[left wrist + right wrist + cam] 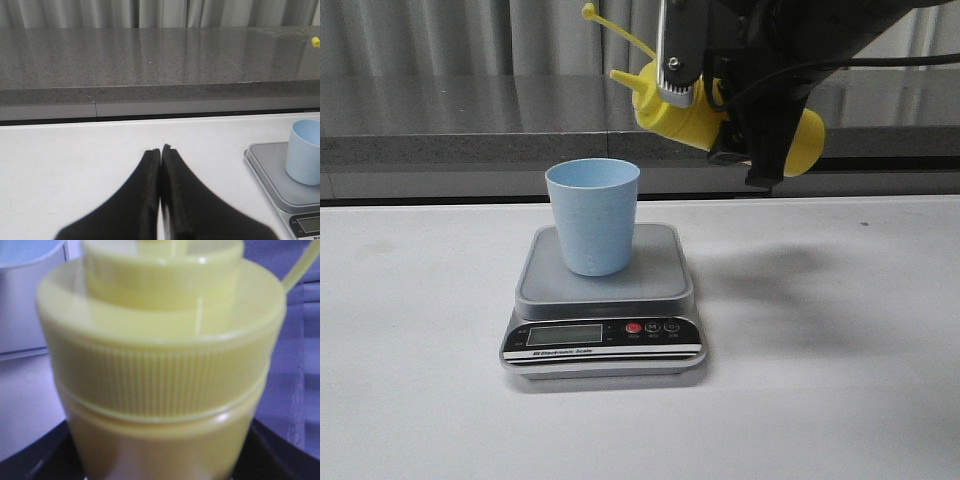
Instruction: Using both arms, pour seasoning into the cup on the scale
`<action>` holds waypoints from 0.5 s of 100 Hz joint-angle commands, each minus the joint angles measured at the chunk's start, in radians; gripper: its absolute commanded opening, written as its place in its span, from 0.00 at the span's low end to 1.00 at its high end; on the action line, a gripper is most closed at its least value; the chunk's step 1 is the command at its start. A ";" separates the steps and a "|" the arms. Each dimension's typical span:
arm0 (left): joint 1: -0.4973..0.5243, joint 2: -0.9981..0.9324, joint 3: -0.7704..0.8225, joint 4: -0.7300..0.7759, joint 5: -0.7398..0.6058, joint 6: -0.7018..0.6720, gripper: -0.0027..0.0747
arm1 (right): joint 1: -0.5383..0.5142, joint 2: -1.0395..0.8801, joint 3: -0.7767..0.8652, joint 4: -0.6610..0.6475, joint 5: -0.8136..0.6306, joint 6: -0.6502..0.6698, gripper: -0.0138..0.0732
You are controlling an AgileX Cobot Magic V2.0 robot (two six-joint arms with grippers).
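Observation:
The pale blue cup [592,215] stands upright on the grey platform of the scale [605,285], whose display faces the table's front edge. Above and to the right of the cup, my right gripper [720,102] is shut on the yellow seasoning bottle [685,118]. The bottle is tipped almost level, its nozzle pointing left toward the cup and its tethered cap [588,12] hanging loose. In the right wrist view the bottle [160,365] fills the frame. My left gripper [161,150] is shut on nothing, high over the table left of the scale [270,172] and cup [305,152].
A grey speckled stone ledge [440,120] runs along the back of the white table [840,360], with pale curtains behind it. The right arm's dark body and cable fill the upper right of the front view.

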 commanded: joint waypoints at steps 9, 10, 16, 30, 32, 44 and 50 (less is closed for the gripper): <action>0.003 0.010 -0.025 -0.004 -0.078 -0.011 0.01 | 0.030 -0.013 -0.067 -0.100 0.061 -0.003 0.53; 0.003 0.010 -0.025 -0.004 -0.078 -0.011 0.01 | 0.032 -0.012 -0.069 -0.104 0.068 -0.003 0.53; 0.003 0.010 -0.025 -0.004 -0.078 -0.011 0.01 | 0.040 0.000 -0.076 -0.138 0.092 -0.003 0.53; 0.003 0.010 -0.025 -0.004 -0.078 -0.011 0.01 | 0.051 0.015 -0.082 -0.205 0.125 -0.003 0.53; 0.003 0.010 -0.025 -0.004 -0.078 -0.011 0.01 | 0.051 0.015 -0.082 -0.213 0.126 -0.003 0.53; 0.003 0.010 -0.025 -0.004 -0.078 -0.011 0.01 | 0.051 0.015 -0.082 -0.258 0.145 -0.003 0.53; 0.003 0.010 -0.025 -0.004 -0.078 -0.011 0.01 | 0.051 0.015 -0.082 -0.274 0.163 -0.003 0.53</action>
